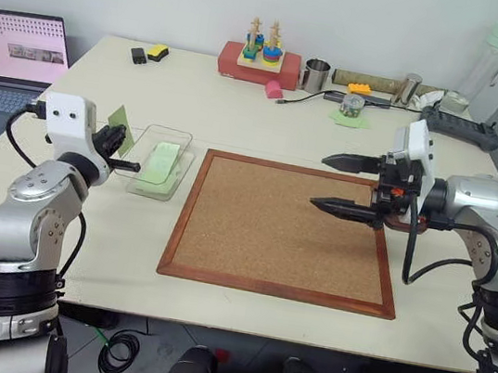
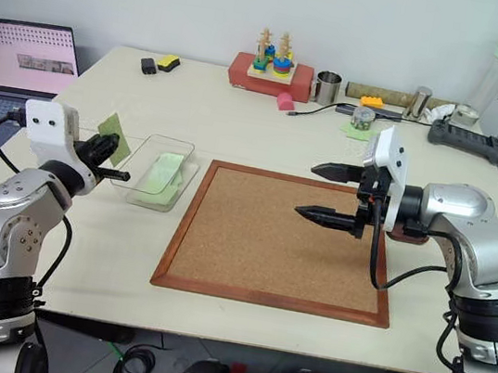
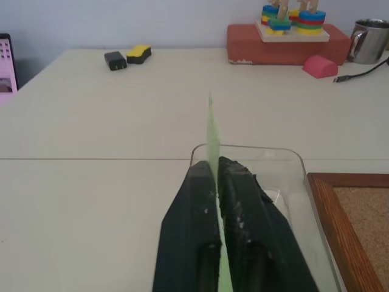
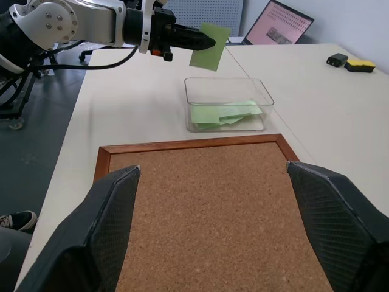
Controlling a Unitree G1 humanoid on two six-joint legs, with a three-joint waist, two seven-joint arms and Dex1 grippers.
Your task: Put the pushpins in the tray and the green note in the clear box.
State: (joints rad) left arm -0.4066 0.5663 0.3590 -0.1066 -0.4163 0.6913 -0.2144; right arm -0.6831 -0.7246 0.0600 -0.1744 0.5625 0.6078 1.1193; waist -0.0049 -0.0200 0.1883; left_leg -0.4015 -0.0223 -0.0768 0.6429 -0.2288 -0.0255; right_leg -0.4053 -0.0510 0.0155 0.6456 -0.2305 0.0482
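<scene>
Beside clear box (image 4: 228,103): green note (image 4: 208,46) pinched in left gripper (image 4: 203,41), not dropped yet; right gripper (image 1: 348,184) open over corkboard (image 1: 285,229), holding nothing; pushpins, tray unseen.

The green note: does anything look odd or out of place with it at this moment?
The green note is not in the clear box. It stands on edge, pinched between the left gripper's fingers beside the box, which holds other green paper. Nothing looks spilled or damaged. The right gripper hangs open over the corkboard.
</scene>
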